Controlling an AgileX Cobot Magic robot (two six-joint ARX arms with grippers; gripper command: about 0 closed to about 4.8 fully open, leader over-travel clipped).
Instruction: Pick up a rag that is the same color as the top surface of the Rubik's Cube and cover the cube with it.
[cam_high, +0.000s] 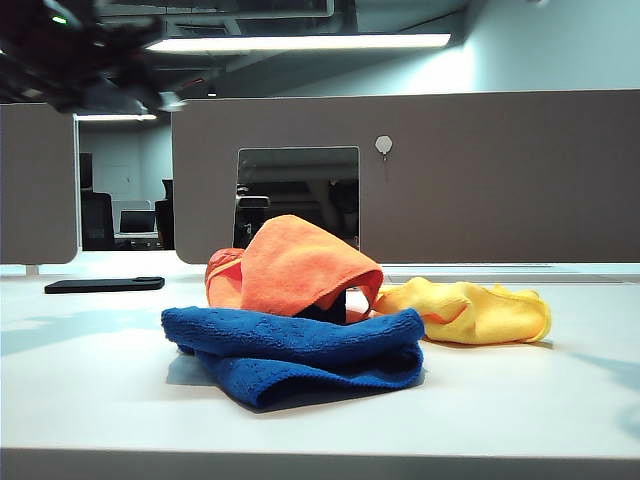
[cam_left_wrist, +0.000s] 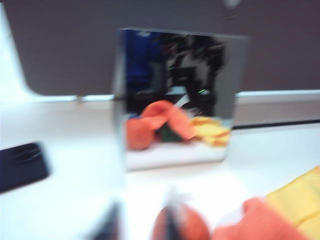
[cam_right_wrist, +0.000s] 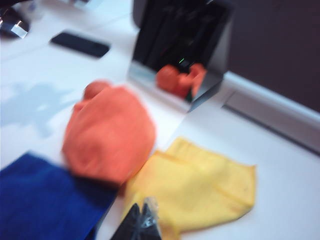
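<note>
Mid-surface, you have the orange rag (cam_high: 300, 265) draped in a hump over the Rubik's Cube (cam_high: 328, 308), of which only a dark sliver peeks out under the front hem. So the cover looks essentially done; what's left, by my read, is clearing the arms and maybe tugging the hem down over that exposed bit. Blue cloth (cam_high: 300, 350) lies bunched just in front, touching the rag's lower edge. Yellow cloth (cam_high: 470, 312) sits just beside it on the right, untouched. An orange ball (cam_right_wrist: 95, 89) pokes out at the rag's far side. Behind stands a mirror (cam_high: 298, 195) against the partition, and a black phone (cam_high: 104, 285) lies well apart on the left of the surface (cam_high: 90, 400).

Left tool (cam_left_wrist: 142, 227) is blurred at the frame edge, well left of the rag; you cannot tell its state, nothing seen held. Right tool (cam_right_wrist: 140, 222) hangs over the yellow cloth's near edge, closed and empty.
</note>
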